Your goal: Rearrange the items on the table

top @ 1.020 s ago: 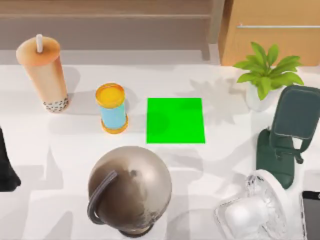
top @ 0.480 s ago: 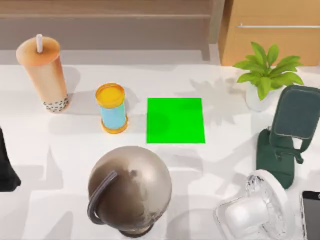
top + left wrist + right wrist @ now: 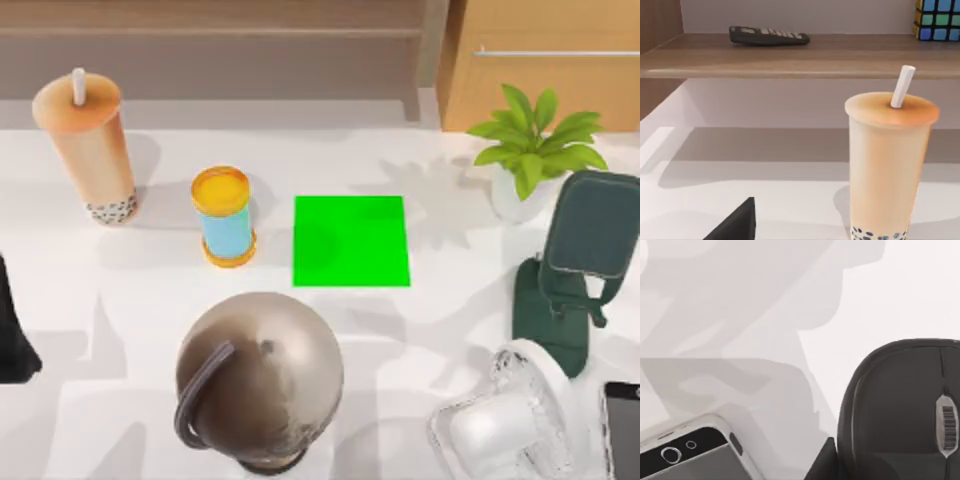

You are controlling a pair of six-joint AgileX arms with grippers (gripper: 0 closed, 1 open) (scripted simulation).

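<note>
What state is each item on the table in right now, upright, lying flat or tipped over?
Tall orange-tan drink cup with white straw: upright, straw in lid.
White desk fan with clear grille: grille tilted upward.
Grey-screened smartphone: flat, screen up.
Small black computer mouse: flat, wheel up.
Blue can with orange lid: upright, closed.

Three cameras: one overhead, one on each wrist.

The top view looks down on the table [image 3: 150, 300] from above. The left wrist view sits low, looking level across it at the drink cup [image 3: 890, 165] close by, also at the top view's far left [image 3: 88, 150]. The right wrist view looks down closely on the mouse [image 3: 905, 410] and smartphone [image 3: 695, 455], whose edge the top view shares [image 3: 625, 430].
</note>
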